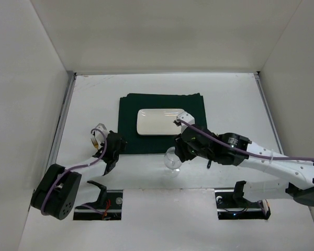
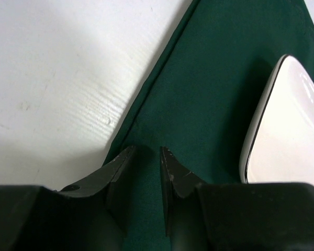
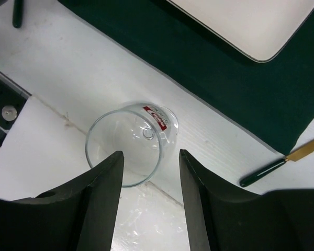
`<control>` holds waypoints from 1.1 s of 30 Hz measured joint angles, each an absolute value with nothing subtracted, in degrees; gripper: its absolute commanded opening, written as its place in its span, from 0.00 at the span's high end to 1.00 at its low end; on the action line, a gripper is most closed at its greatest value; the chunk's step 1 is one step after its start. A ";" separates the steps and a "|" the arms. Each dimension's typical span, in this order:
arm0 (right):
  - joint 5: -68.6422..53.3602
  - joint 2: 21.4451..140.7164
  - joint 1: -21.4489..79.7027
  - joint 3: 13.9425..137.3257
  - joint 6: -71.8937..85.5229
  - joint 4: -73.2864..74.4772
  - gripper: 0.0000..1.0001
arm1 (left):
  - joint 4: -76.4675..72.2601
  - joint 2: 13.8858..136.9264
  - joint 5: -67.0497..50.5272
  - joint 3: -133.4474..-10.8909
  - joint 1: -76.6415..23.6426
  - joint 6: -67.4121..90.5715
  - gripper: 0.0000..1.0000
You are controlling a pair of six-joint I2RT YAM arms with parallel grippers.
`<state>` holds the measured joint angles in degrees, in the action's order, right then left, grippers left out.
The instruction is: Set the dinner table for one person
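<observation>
The white dinner table (image 1: 230, 99) carries a dark green placemat (image 1: 162, 110) with a white rectangular plate (image 1: 159, 122) on it. A clear glass (image 3: 131, 142) stands upright on the table just in front of the placemat; it also shows in the top view (image 1: 172, 160). My right gripper (image 3: 150, 152) is open and empty above the glass, one finger on each side of its rim, and also shows in the top view (image 1: 179, 148). My left gripper (image 2: 146, 150) is down at the placemat's near left corner (image 2: 199, 94), jaws a narrow gap apart and empty.
A utensil with a green handle and gold blade (image 3: 280, 161) lies on the table by the placemat's corner. A gold utensil (image 1: 96, 139) lies left of my left gripper (image 1: 118, 143). Silver rails (image 1: 63, 120) edge the table's sides. Base cutouts (image 1: 102, 201) sit at the near edge.
</observation>
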<state>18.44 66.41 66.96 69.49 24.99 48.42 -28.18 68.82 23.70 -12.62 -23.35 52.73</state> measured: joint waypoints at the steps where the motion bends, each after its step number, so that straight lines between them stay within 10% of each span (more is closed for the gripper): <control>1: 18.76 66.72 66.96 69.76 24.80 48.73 0.49 | -27.29 67.90 23.59 -12.45 -23.57 52.84 0.77; 19: 24.49 74.65 66.94 73.12 21.50 51.05 0.87 | -19.44 55.22 25.41 -16.93 -26.63 48.05 0.72; 33: 29.15 71.07 63.46 80.93 21.37 55.27 0.91 | -29.15 61.14 24.77 -17.91 -29.23 46.98 0.65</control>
<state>29.15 71.07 63.46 80.93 21.37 55.27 -29.15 61.14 24.77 -17.91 -29.23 46.98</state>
